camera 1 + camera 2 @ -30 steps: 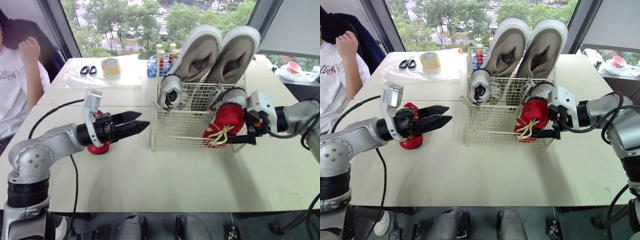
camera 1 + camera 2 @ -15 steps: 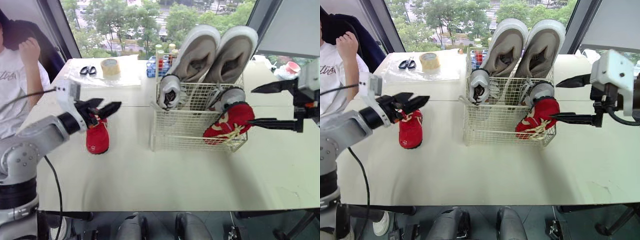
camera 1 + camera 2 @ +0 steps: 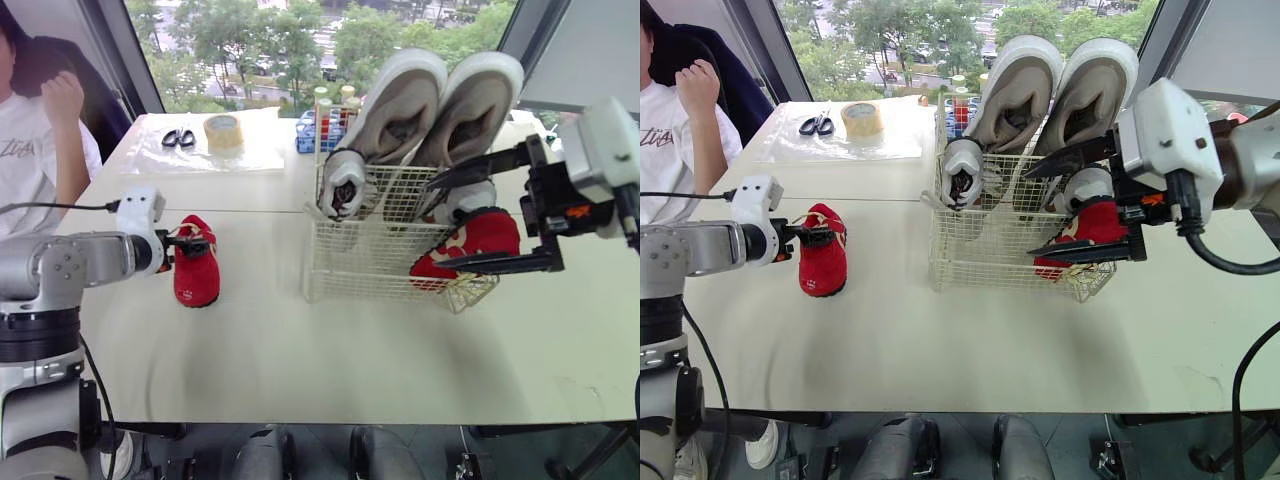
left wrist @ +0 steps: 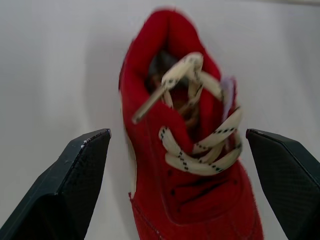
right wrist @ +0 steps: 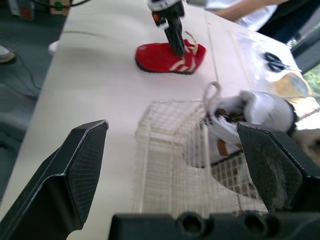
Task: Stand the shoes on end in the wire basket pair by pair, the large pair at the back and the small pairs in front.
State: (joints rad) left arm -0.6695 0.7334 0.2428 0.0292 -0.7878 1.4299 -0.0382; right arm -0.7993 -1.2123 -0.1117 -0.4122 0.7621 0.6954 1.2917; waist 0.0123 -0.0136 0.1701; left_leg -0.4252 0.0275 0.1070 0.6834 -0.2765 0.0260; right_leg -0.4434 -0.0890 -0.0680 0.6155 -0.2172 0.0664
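Observation:
The white wire basket [image 3: 372, 262] stands mid-table. Two large beige shoes [image 3: 400, 105] stand on end at its back. A small white shoe [image 3: 343, 185] stands at its front left and another [image 3: 462, 200] at the right. A red shoe [image 3: 472, 243] leans in the front right corner. My right gripper [image 3: 436, 224] hangs open in front of that corner, holding nothing. The second red shoe [image 3: 197, 275] lies on the table left of the basket. My left gripper [image 4: 177, 131] is open with its fingers [image 4: 75, 185] on either side of that shoe's heel end.
At the back left lie scissors [image 3: 177, 138] and a tape roll [image 3: 222, 130] on a plastic sheet. A blue rack of bottles [image 3: 308, 128] stands behind the basket. A person [image 3: 30, 170] sits at the far left edge.
My right gripper drew off to the right from the red shoe in the basket, then came back in front of it. My left gripper swung back and down to the table's red shoe.

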